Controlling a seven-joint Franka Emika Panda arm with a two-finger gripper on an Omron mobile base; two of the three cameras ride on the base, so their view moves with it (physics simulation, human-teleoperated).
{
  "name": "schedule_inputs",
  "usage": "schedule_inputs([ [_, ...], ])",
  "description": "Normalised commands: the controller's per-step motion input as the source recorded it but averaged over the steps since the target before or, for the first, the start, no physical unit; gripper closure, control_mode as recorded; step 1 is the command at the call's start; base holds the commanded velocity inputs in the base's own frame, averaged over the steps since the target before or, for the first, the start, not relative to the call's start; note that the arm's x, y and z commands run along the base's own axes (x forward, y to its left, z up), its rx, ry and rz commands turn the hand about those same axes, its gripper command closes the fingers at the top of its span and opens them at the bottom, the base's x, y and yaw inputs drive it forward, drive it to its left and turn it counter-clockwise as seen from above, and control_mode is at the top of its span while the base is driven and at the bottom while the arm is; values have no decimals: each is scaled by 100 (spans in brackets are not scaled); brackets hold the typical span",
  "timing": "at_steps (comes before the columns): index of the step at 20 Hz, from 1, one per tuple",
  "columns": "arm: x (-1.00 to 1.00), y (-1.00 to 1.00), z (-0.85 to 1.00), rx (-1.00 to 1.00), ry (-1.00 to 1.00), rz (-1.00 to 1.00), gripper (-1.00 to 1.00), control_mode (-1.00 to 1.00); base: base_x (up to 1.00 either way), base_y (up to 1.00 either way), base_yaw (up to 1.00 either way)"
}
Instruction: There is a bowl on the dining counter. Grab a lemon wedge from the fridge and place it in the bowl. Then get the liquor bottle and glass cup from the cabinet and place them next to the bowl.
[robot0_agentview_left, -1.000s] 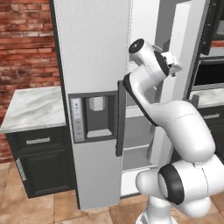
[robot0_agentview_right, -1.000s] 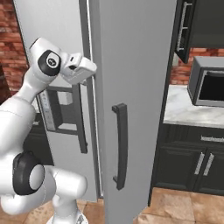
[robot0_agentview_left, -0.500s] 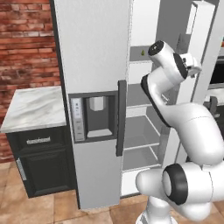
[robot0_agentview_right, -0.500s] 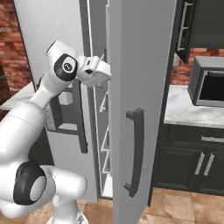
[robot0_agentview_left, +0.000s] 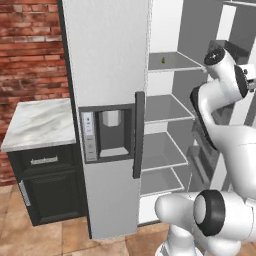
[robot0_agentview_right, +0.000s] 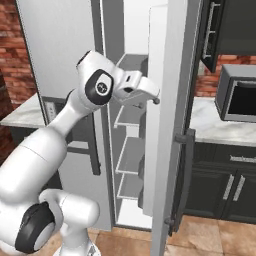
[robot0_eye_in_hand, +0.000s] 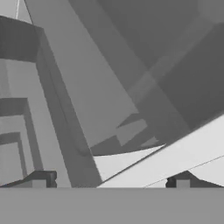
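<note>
The fridge's right door (robot0_agentview_right: 170, 125) stands swung open and its left door (robot0_agentview_left: 107, 115), with the dispenser, is shut. A small yellowish lemon wedge (robot0_agentview_left: 163, 60) lies on the upper shelf (robot0_agentview_left: 175, 62) inside. My gripper (robot0_agentview_right: 150, 96) is raised at upper-shelf height, right against the inner side of the open door, away from the wedge. In the hand view its fingertips (robot0_eye_in_hand: 40, 179) stand wide apart with nothing between them, so the gripper (robot0_eye_in_hand: 109, 181) is open. The bowl, liquor bottle and glass cup are out of view.
Bare white shelves (robot0_agentview_left: 162, 150) fill the lower fridge. A marble counter (robot0_agentview_left: 40, 122) over dark drawers stands left of the fridge against a brick wall. To the right are a microwave (robot0_agentview_right: 240, 100) on another counter (robot0_agentview_right: 215, 125) and a dark upper cabinet (robot0_agentview_right: 230, 30).
The right fridge door has swung from partly open to wide open. My arm moved along with it, to the right in the left base view. The gripper stayed open.
</note>
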Motion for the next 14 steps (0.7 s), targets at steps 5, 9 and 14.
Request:
schedule_inputs([
  [5,-22,-99,0,4,-2,0,-100,-100,0,0,0],
  [9,-27,-44,12,0,-8,0,-100,-100,0,0,0],
  [14,-34,7,14,3,-7,0,-100,-100,0,0,0],
])
